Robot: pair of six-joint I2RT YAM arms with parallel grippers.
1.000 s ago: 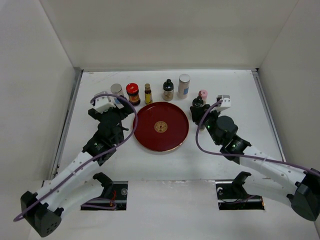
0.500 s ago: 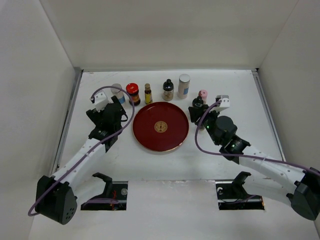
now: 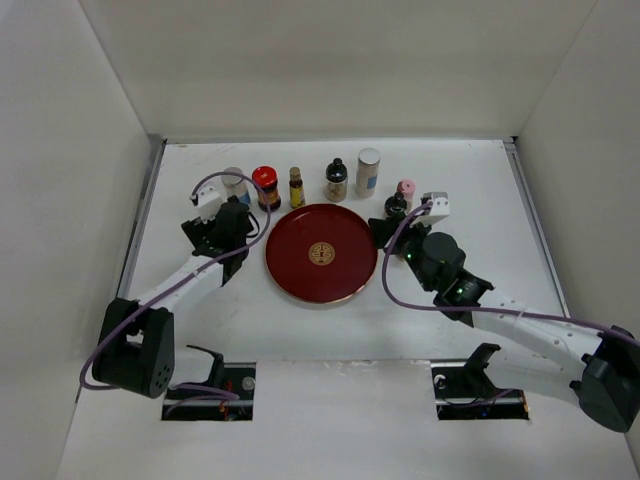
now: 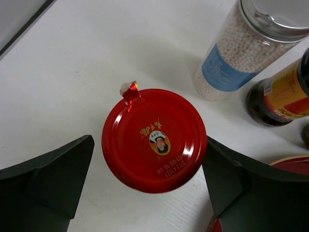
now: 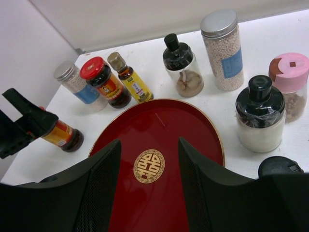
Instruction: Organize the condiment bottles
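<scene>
A red-lidded dark jar [image 4: 154, 140] stands on the white table between my left gripper's [image 4: 148, 157] fingers. The jaws are open; the right finger is at the lid's edge and the left one stands apart. The right wrist view shows this jar [image 5: 63, 137] left of the tray. In the top view my left gripper [image 3: 228, 225] hides it. Behind the tray stand a silver-lidded cylinder [image 3: 234, 180], a second red-lidded jar [image 3: 265, 187], a slim yellow-labelled bottle [image 3: 296, 187], a black-capped bottle [image 3: 336, 180], a silver cylinder [image 3: 368, 171], a pink-capped jar [image 3: 405, 192] and a black-capped jar [image 3: 396, 207]. My right gripper [image 3: 385, 232] is open and empty over the tray's right side.
The round dark red tray [image 3: 322, 290] with a gold emblem lies mid-table between the arms. White walls enclose the table on the left, back and right. The silver-lidded cylinder [image 4: 246, 48] and a dark yellow-labelled bottle [image 4: 280, 96] stand close behind the left gripper.
My left arm has swung and its gripper has shifted down around the red-lidded jar. My right gripper has edged left toward the tray.
</scene>
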